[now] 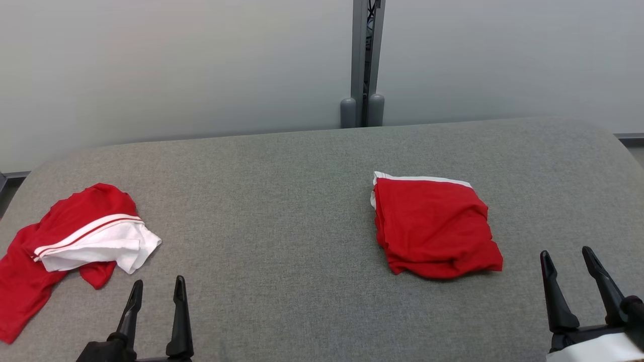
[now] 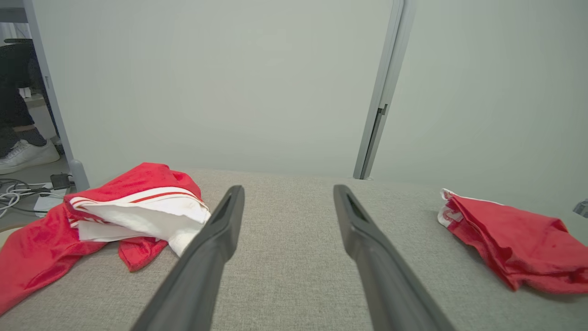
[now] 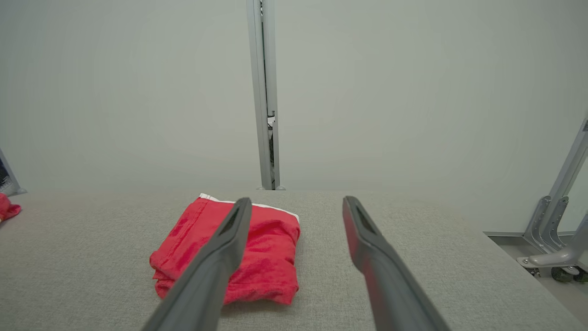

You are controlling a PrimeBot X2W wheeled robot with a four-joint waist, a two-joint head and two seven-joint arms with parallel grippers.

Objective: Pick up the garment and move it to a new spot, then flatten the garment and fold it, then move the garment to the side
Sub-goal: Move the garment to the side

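A crumpled red and white garment point(image 1: 75, 241) lies at the left edge of the grey padded table point(image 1: 282, 201); it is also in the left wrist view point(image 2: 115, 211). A folded red garment point(image 1: 435, 226) with a white trim rests right of centre, flat on the table point(image 3: 239, 257). My left gripper point(image 1: 158, 282) stands open near the front edge, just right of the crumpled garment and apart from it point(image 2: 288, 188). My right gripper point(image 1: 566, 252) is open at the front right, to the right of the folded garment and not touching it point(image 3: 296, 200).
A grey post point(image 1: 366, 60) stands behind the table between pale wall panels. Off the table's left end, a person's white shoe point(image 2: 25, 156) and cables point(image 2: 18, 193) are on the floor. A metal frame leg point(image 3: 551, 243) stands beyond the right edge.
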